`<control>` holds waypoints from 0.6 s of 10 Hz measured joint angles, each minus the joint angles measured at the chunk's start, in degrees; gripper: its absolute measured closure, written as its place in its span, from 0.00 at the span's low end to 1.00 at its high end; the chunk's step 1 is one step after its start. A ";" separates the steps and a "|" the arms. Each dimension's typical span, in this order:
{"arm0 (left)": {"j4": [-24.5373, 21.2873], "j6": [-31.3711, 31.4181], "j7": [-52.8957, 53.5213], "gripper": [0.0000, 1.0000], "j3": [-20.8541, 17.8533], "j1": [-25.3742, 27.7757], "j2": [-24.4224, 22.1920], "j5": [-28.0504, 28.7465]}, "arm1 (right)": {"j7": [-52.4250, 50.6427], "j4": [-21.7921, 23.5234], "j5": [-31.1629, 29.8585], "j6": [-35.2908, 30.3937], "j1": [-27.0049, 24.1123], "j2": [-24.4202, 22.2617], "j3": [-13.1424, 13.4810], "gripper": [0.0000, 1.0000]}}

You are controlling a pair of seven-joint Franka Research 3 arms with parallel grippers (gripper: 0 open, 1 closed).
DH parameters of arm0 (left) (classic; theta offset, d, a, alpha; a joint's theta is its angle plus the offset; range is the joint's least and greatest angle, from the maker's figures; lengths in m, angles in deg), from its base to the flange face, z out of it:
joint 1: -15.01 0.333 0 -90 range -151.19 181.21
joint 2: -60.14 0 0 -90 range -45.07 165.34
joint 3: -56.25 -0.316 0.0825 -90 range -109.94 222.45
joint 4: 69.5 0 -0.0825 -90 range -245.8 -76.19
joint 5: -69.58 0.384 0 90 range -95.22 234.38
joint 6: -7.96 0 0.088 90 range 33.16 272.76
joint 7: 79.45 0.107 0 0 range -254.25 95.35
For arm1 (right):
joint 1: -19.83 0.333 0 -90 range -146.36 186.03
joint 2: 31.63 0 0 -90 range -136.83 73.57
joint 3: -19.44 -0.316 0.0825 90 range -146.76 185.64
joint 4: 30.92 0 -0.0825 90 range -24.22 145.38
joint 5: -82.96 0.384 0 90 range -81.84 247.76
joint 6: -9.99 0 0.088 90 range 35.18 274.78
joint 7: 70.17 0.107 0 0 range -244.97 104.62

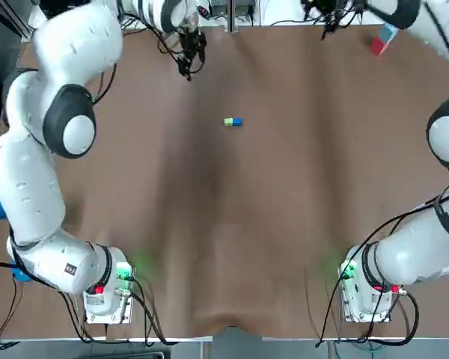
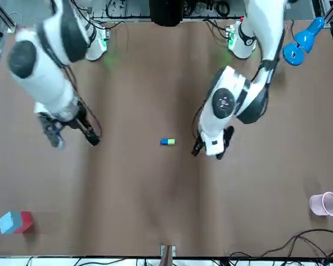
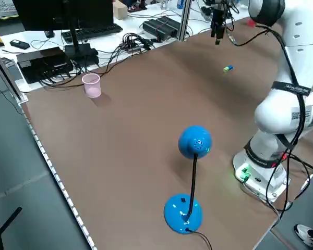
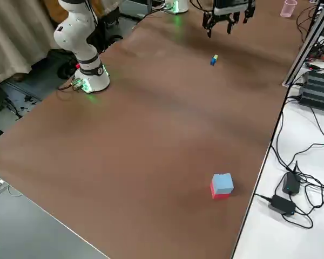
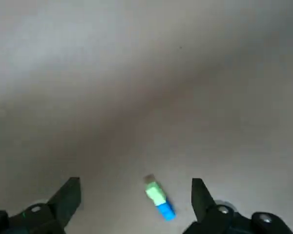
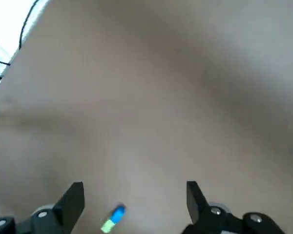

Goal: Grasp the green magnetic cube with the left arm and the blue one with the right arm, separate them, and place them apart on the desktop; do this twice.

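- Toward the counter's (image 1: 284,224) far middle, the green magnetic cube (image 1: 228,121) and blue magnetic cube (image 1: 237,122) lie joined, with open surface all round.
- Left fingers (image 5: 68,197) gape wide and empty, left of the pair.
- Right fingers (image 6: 73,200) gape wide and empty, off to the right.

Green cube (image 1: 228,121), blue cube (image 1: 237,122) — brown table (image 1: 269,224); pink cup (image 2: 325,204); blue lamp (image 3: 194,141); red-blue block (image 2: 15,222).

Cube pair (image 1: 233,122) alone on table (image 1: 232,224), open approach every side; pink cup (image 2: 325,204), blue lamp (image 3: 194,141), red-blue block (image 4: 221,186) well apart.
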 joint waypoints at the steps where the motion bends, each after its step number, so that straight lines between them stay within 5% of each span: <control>1: -0.02 0.97 -5.64 0.00 0.01 -0.99 2.06 -0.05 | 6.10 2.14 -0.02 2.54 2.28 0.63 -0.31 0.07; 6: 0.12 12.13 -16.81 0.00 -0.13 -2.91 9.26 -7.06 | 35.73 4.31 -0.01 8.53 11.33 8.27 -0.40 0.07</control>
